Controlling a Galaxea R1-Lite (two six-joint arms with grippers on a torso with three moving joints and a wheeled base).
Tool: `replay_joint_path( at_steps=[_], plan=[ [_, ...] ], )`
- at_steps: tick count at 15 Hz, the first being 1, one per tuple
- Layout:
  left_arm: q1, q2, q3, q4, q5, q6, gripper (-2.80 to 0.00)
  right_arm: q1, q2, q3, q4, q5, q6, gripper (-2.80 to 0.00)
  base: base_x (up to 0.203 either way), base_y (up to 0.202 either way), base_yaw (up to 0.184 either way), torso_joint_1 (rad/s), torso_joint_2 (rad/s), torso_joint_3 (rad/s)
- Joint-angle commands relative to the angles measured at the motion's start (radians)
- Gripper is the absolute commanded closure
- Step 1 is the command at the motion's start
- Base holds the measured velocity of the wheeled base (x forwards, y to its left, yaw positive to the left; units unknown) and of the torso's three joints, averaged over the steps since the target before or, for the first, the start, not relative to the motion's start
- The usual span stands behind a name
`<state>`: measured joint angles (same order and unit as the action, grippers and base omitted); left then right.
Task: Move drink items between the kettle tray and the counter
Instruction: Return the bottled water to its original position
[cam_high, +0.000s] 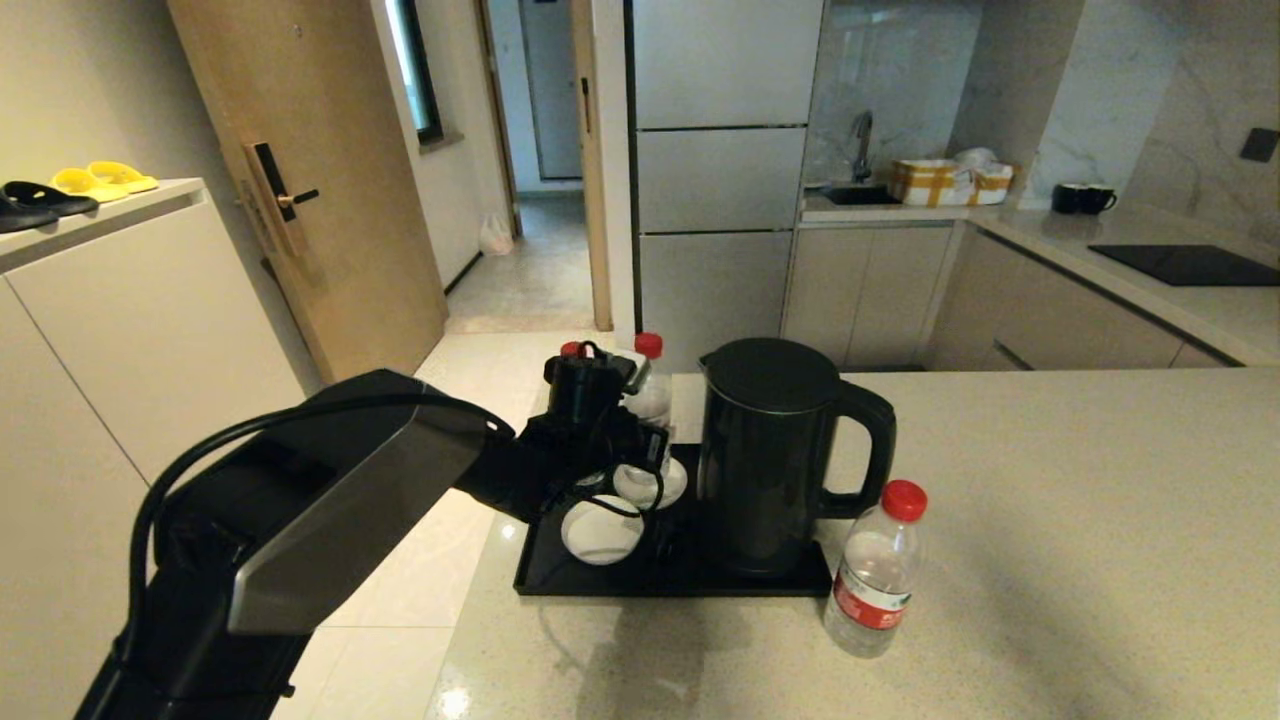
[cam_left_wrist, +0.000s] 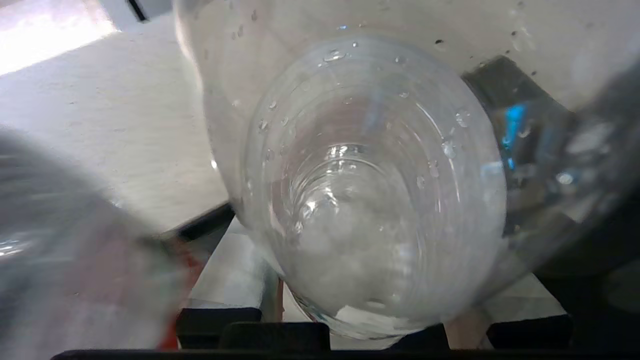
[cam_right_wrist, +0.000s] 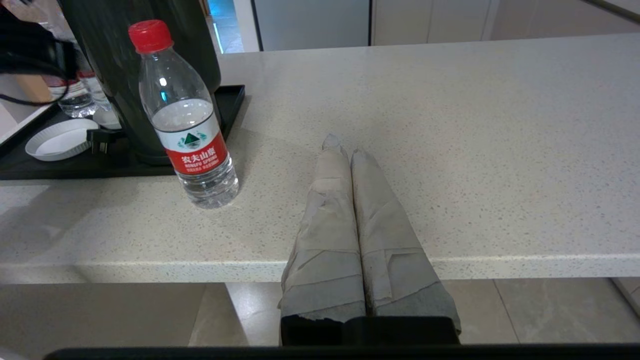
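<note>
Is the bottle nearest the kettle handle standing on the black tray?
No. That bottle stands upright on the counter, just outside the tray's rim.

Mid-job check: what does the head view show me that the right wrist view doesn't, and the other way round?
More fully in the head view: the left gripper at the two clear red-capped bottles behind the black kettle tray; its fingers are hidden.

Only the right wrist view: the right gripper, its taped fingers closed and empty, higher than the counter edge.

Both: the third clear red-capped bottle on the beige speckled counter, the black kettle, a white round dish.
</note>
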<state>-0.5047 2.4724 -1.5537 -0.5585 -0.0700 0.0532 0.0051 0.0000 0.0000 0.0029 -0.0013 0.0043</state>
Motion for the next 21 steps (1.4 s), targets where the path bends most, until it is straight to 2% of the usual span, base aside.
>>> replay_joint_path(
  at_steps=[1, 3, 7, 10, 13, 21],
  plan=[
    [-0.002, 0.024, -0.014, -0.004, 0.001, 0.002, 0.0, 0.001, 0.001, 0.0, 0.0, 0.0, 0.0, 0.0, 0.0, 0.0, 0.0, 0.0, 0.0, 0.0],
    [0.0, 0.03, -0.019, -0.004, -0.001, 0.037, 0.0, 0.001, 0.002, 0.002, 0.0, 0.0, 0.0, 0.0, 0.0, 0.0, 0.0, 0.0, 0.0, 0.0],
    [-0.002, 0.074, -0.059, -0.032, 0.05, 0.065, 0.0, 0.001, 0.002, 0.001, 0.0, 0.0, 0.0, 0.0, 0.0, 0.0, 0.0, 0.0, 0.0, 0.0],
    [-0.006, 0.088, -0.075, -0.038, 0.058, 0.071, 0.0, 0.001, 0.002, 0.002, 0.0, 0.0, 0.0, 0.0, 0.0, 0.0, 0.0, 0.0, 0.0, 0.0],
    [-0.018, 0.133, -0.125, -0.044, 0.134, 0.07, 0.0, 0.001, 0.002, 0.002, 0.0, 0.0, 0.0, 0.0, 0.0, 0.0, 0.0, 0.0, 0.0, 0.0],
    [-0.021, 0.14, -0.121, -0.055, 0.139, 0.071, 0.0, 0.001, 0.002, 0.002, 0.0, 0.0, 0.0, 0.0, 0.0, 0.0, 0.0, 0.0, 0.0, 0.0]
  ],
)
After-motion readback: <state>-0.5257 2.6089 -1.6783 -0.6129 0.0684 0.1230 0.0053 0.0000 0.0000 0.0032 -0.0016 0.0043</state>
